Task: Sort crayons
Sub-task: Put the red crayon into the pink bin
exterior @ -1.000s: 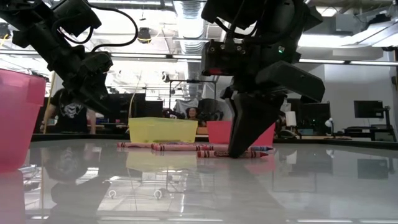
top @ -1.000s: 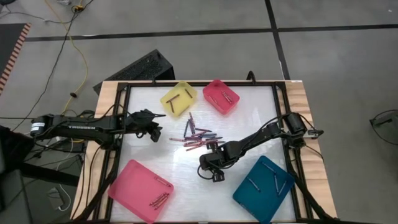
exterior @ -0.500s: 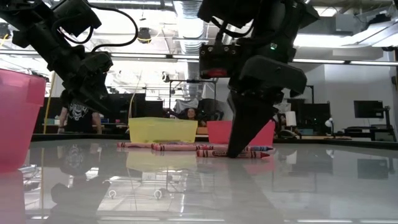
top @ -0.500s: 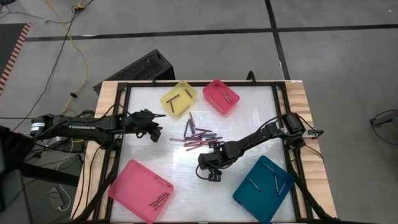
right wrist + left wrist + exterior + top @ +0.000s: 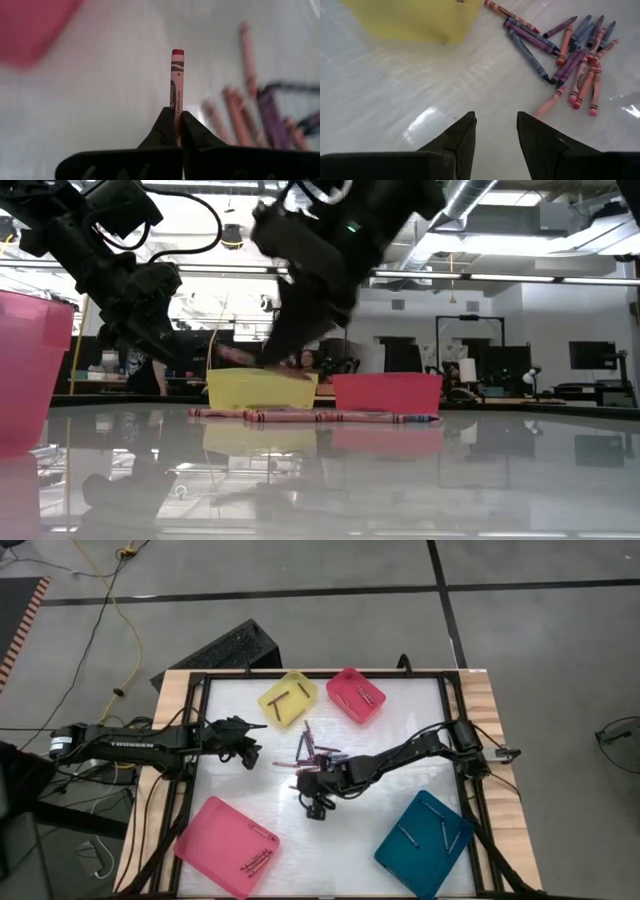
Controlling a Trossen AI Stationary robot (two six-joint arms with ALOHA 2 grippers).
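One red crayon [image 5: 177,85] now rides pinched in the right gripper [image 5: 174,122], lifted off the pile [image 5: 318,756] toward the pink tray [image 5: 226,845], while the left gripper [image 5: 495,131] waits open.

Right wrist view: the loose crayons [image 5: 235,112] and pink tray [image 5: 35,27] behind the held crayon [image 5: 176,82] were blurred. Low view: right arm [image 5: 320,260] smeared, its fingers unreadable. Left pink tray [image 5: 30,370] cut off.
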